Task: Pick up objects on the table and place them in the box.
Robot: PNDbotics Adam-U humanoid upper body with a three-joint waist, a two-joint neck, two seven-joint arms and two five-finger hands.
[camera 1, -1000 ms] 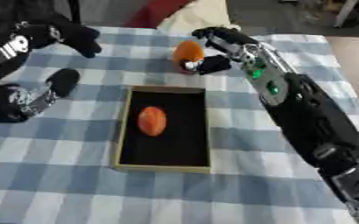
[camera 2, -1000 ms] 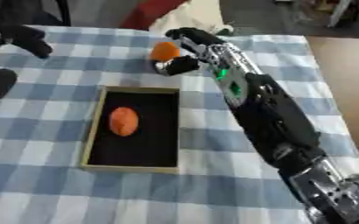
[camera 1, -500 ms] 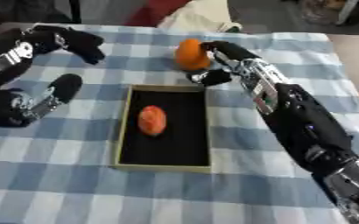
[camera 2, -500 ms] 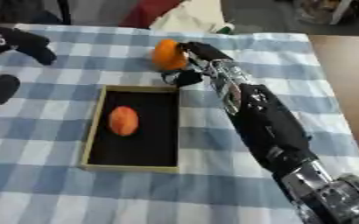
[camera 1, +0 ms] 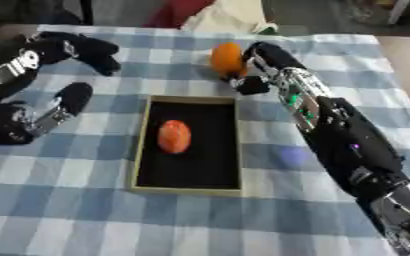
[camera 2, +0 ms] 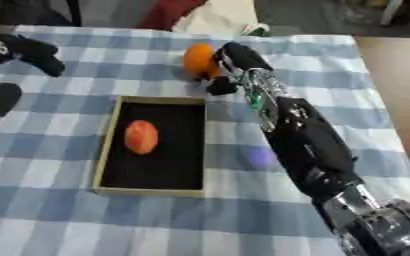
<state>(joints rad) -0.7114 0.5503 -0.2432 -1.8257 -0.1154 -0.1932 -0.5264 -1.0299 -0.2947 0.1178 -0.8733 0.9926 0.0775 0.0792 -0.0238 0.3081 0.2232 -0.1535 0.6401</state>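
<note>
An orange (camera 1: 225, 56) lies at the far middle of the checked table, just beyond the box. My right hand (camera 1: 263, 56) is against its right side, fingers curled over it and thumb (camera 1: 248, 85) tucked under its near edge. The shallow black box (camera 1: 143, 150) with a tan rim stands in the middle and holds one reddish-orange oval fruit (camera 1: 174, 136). At the table's left, my left hand (camera 1: 61, 102) hovers open, well apart from the box and holding nothing.
A blue-and-white checked cloth (camera 1: 86, 220) covers the table. A small purple spot (camera 2: 260, 156) shows on it right of the box, beside my right forearm (camera 1: 348, 145). Red and cream fabric (camera 1: 217, 15) lies past the far edge.
My right hand has closed in from open around the orange to curled on it, and the orange has shifted slightly right. My left hand has barely moved.
</note>
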